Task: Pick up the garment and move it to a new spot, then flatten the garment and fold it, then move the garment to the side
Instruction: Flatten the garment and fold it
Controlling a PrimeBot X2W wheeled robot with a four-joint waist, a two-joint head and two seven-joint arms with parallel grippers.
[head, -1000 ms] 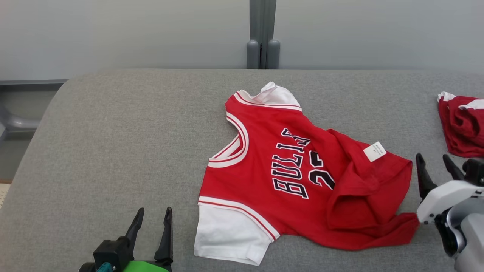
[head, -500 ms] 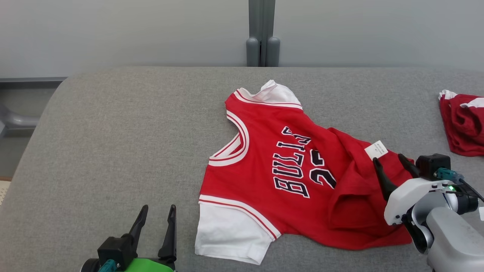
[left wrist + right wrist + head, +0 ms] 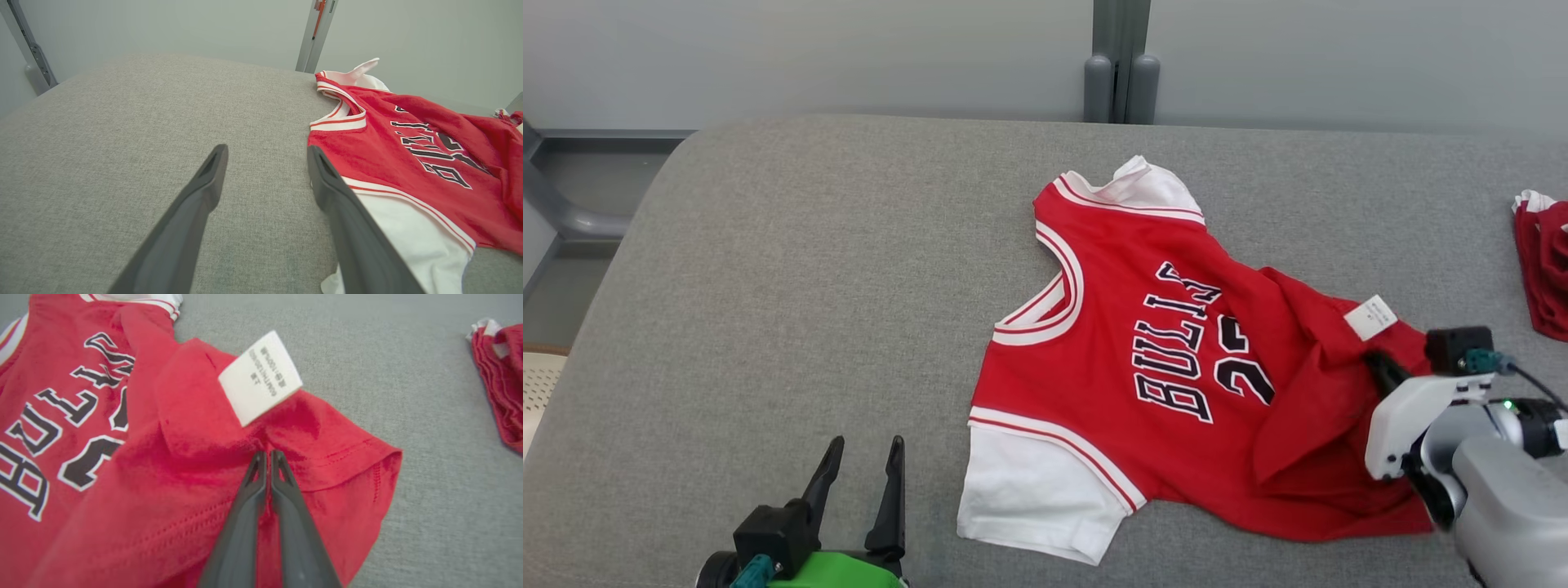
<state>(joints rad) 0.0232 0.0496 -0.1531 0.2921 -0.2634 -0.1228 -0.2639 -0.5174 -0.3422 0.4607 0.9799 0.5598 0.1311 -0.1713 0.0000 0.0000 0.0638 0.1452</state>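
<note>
Closing from wide to pinched, the right gripper [image 3: 267, 455] now clamps the garment [image 3: 1143, 343] at its rumpled 4 o'clock edge, seemingly ready to lift; the left gripper [image 3: 866, 445] idles, fingers spread.

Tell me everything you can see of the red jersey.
The jersey is red soft knit cloth with white sleeves, red-and-white trim and dark lettering reading BULLS beside a number. It lies face up on the grey cushion, neck toward the robot's left, its hem end rumpled and folded over, a white label showing. The right claw is shut, pinching the cloth near that label.
</note>
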